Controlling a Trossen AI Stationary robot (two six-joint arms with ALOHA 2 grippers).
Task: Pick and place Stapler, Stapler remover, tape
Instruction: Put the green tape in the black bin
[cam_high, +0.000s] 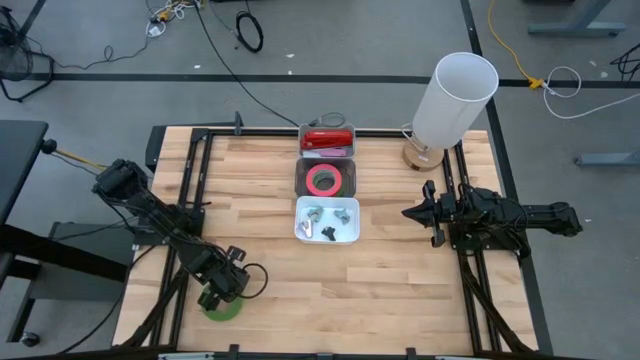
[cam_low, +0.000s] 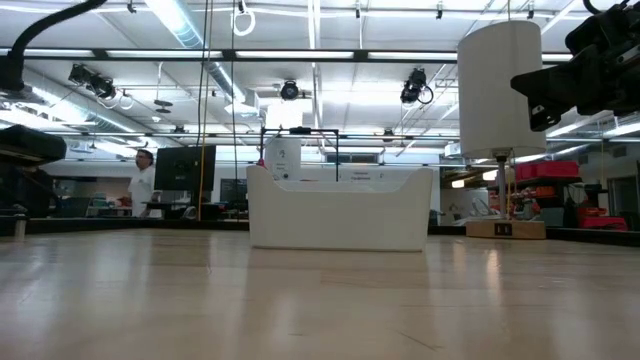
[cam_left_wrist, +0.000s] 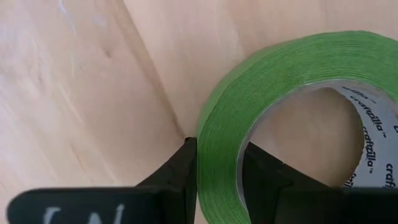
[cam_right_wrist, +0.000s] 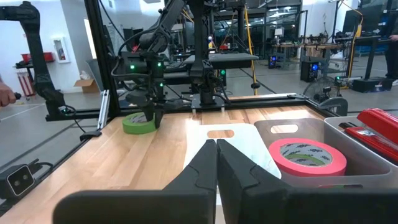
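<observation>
Pinching the green tape roll (cam_left_wrist: 292, 118) wall near the table's (cam_high: 400, 290) front-left edge, our left gripper (cam_high: 216, 296) largely hid it from above. Our right gripper (cam_high: 412, 213), fingers pressed together, waited beside the white bin (cam_high: 327, 221), bare wood between.

In the left wrist view the green tape roll (cam_left_wrist: 292, 112) ran off the frame's edges, so only part of its ring showed. From the low view the white bin's (cam_low: 340, 210) wall hid whatever lay inside. The small grey pieces (cam_high: 330, 220) in that bin were too small to identify from above.
</observation>
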